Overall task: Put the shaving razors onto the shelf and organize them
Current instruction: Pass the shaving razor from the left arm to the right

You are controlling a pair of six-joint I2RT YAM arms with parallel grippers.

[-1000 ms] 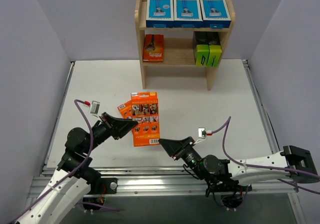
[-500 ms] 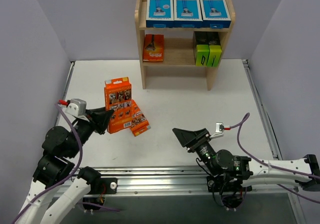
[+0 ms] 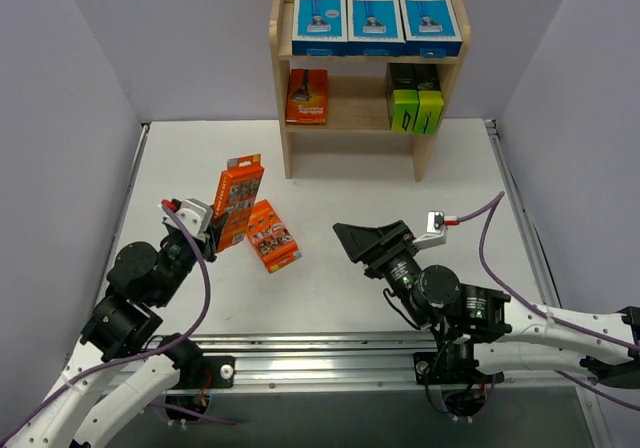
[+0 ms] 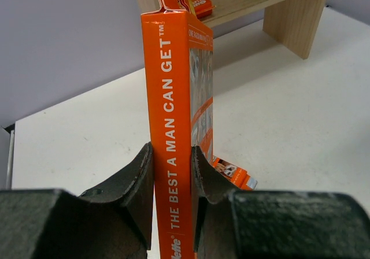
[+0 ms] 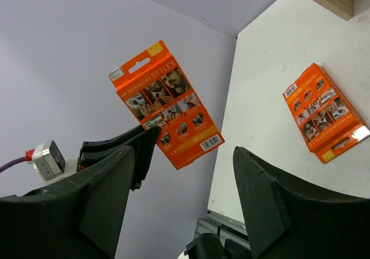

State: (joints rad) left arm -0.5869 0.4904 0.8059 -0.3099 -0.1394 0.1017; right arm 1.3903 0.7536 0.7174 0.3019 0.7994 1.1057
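Orange is what I see first from the top camera: a large orange pack (image 3: pixel 237 200) is lifted off the white bench (image 3: pixel 350 193), tilted, with the left jaws closed on its lower end. Just beside it to the right, a small orange pack (image 3: pixel 273 235) lies flat on the bench. The right jaws hover over the bench's middle, spread wide and holding nothing. At the far end stands the wooden shelf (image 3: pixel 288 153). Its top tier carries three blue-and-white boxes (image 3: pixel 373 20) side by side. On the middle tier a shelved orange pack (image 3: pixel 307 96) sits at the left and two black-and-lime boxes (image 3: pixel 417 108) at the right.

On the left wrist camera I look at the large orange pack edge-on. It stands upright, and the left fingers (image 4: pixel 141 178) press on both of its flat faces. The side panel reads "THE BEST A MAN CAN GET". The small orange pack lies on the bench just beyond, and the shelf is well behind it.

On the right wrist camera the right fingers (image 5: pixel 110 195) stand far apart with nothing between them. Across the gap I see the printed face of the large orange pack, held in the air by the left jaws. The small orange pack lies flat to the right, and a corner of the shelf shows at the upper edge.
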